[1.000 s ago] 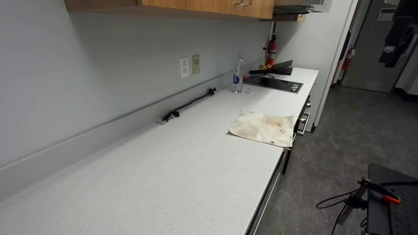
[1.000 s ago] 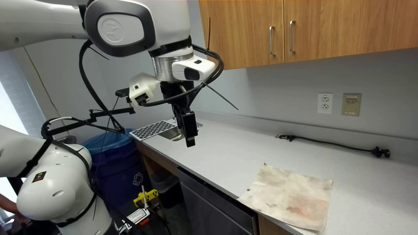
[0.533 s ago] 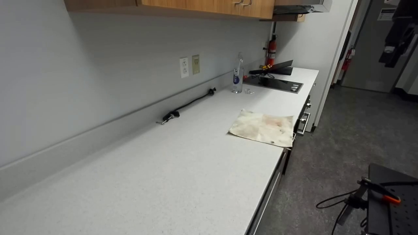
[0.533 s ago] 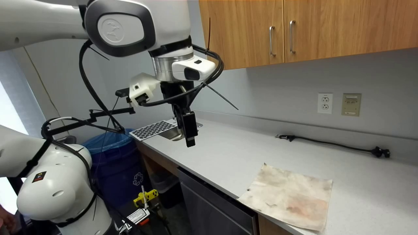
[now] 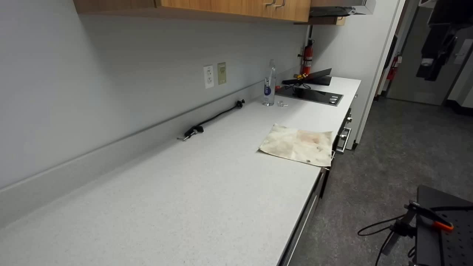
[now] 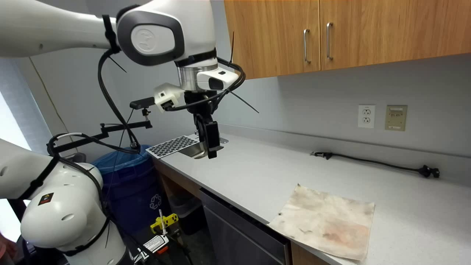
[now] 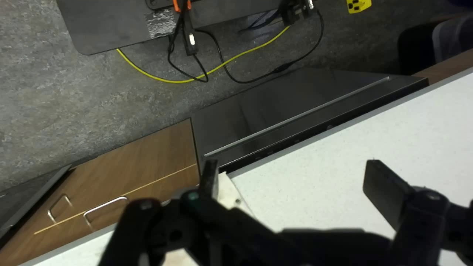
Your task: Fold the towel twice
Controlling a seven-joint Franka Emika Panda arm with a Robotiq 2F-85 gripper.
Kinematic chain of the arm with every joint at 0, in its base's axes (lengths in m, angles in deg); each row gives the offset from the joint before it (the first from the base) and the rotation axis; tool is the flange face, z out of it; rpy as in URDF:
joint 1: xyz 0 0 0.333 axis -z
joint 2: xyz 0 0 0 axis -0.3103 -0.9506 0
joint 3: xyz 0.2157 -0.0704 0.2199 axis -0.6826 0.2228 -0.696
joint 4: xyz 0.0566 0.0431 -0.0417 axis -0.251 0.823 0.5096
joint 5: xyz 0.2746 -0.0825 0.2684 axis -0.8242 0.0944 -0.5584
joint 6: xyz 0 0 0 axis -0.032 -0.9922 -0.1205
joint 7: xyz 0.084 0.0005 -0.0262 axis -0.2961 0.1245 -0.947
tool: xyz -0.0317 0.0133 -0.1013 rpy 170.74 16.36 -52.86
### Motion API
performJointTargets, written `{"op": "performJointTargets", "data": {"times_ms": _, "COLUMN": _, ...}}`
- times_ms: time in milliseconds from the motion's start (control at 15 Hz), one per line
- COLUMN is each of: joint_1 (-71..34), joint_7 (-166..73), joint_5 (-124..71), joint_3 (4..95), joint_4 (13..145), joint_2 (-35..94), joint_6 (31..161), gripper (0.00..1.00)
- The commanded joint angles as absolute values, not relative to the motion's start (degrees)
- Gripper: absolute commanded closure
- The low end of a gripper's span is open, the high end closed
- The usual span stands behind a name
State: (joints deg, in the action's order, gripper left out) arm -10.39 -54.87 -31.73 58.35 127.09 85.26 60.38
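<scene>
The towel, a cream cloth with tan blotches, lies spread nearly flat on the grey-white counter in both exterior views (image 5: 297, 144) (image 6: 325, 222). Its front side reaches the counter's front edge and slightly overhangs it. My gripper (image 6: 213, 151) hangs above the counter, off to the towel's left in that view, apart from it. It also shows, dark, at the upper right of an exterior view (image 5: 428, 70). In the wrist view the gripper (image 7: 295, 184) is open with wide-apart, empty fingers. A towel corner (image 7: 229, 194) shows beside the left finger; much of the towel is hidden behind the gripper.
A black flexible cable arm (image 6: 375, 162) lies along the back wall on the counter (image 6: 257, 173). A clear bottle (image 5: 269, 87) and a black cooktop (image 5: 310, 95) stand further along. A sink (image 6: 195, 150) and checkered board (image 6: 172, 146) are at the far end. Wooden cabinets (image 6: 353, 33) hang above.
My gripper has shifted and sunk slightly, moving left in one exterior picture, and seems slightly turned. The arm's upper links moved too. The towel has not moved.
</scene>
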Motion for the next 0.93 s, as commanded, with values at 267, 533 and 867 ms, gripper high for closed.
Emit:
{"op": "performJointTargets", "data": {"times_ms": 267, "joint_1": -12.6, "joint_7": -48.1, "joint_5": -33.6, "joint_3": 49.5, "joint_4": 127.0, "joint_2": 81.6, "joint_6": 61.7, "gripper": 0.0}}
{"op": "performJointTargets", "data": {"times_ms": 533, "joint_1": -12.1, "joint_7": -49.0, "joint_5": -33.7, "joint_3": 51.4, "joint_4": 127.0, "joint_2": 82.1, "joint_6": 61.7, "gripper": 0.0}}
{"op": "performJointTargets", "data": {"times_ms": 867, "joint_1": -11.0, "joint_7": -48.4, "joint_5": -33.7, "joint_3": 52.8, "joint_4": 123.7, "joint_2": 74.1, "joint_6": 66.5, "gripper": 0.0}}
